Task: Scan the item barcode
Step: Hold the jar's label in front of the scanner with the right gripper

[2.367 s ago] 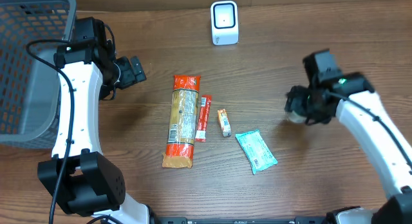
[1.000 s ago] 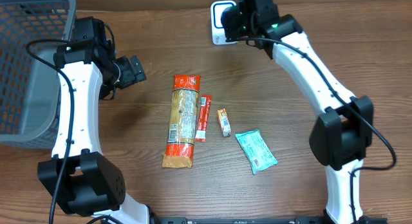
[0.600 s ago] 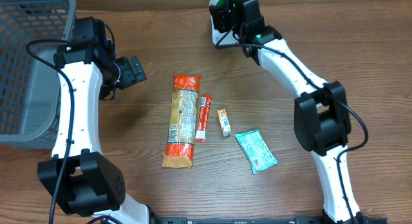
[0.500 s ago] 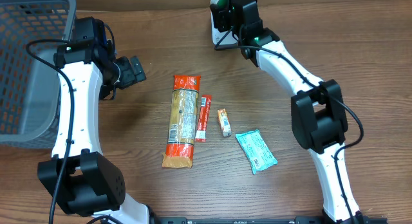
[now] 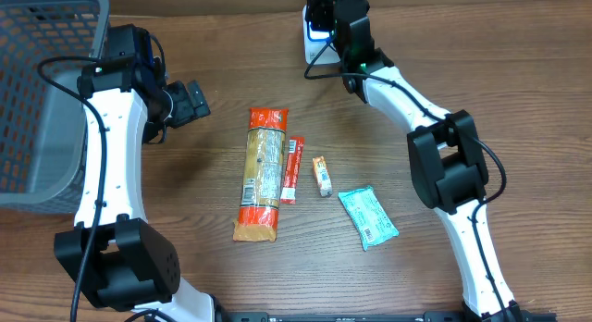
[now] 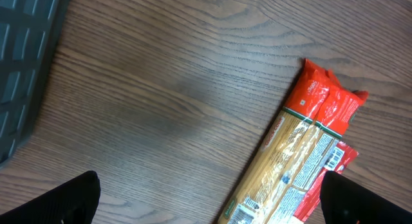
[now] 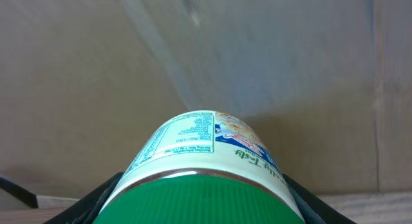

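Jaws of the right gripper (image 7: 199, 201) are clamped on a green-lidded jar (image 7: 196, 143), one finger on each side of its ribbed lid, as we see from the right wrist. The jar's white label, with its printed panel, faces up toward that camera. From overhead we find this gripper and the jar at the far edge of the table (image 5: 499, 91), directly over the white scanner (image 5: 313, 46) and covering only its far part. We cannot tell whether jar and scanner touch. The left gripper (image 5: 196, 100) hangs well to the left of the scanner, its jaws spread wide and holding nothing. On the near side of the scanner lie four packets. They are a long pasta packet (image 5: 260, 174), a red stick sachet (image 5: 293, 170) just beside it, a small orange bar (image 5: 322, 175) and, farthest from the scanner, a teal pouch (image 5: 368, 216). A grey basket (image 5: 37, 100) stands far to the left of the scanner.
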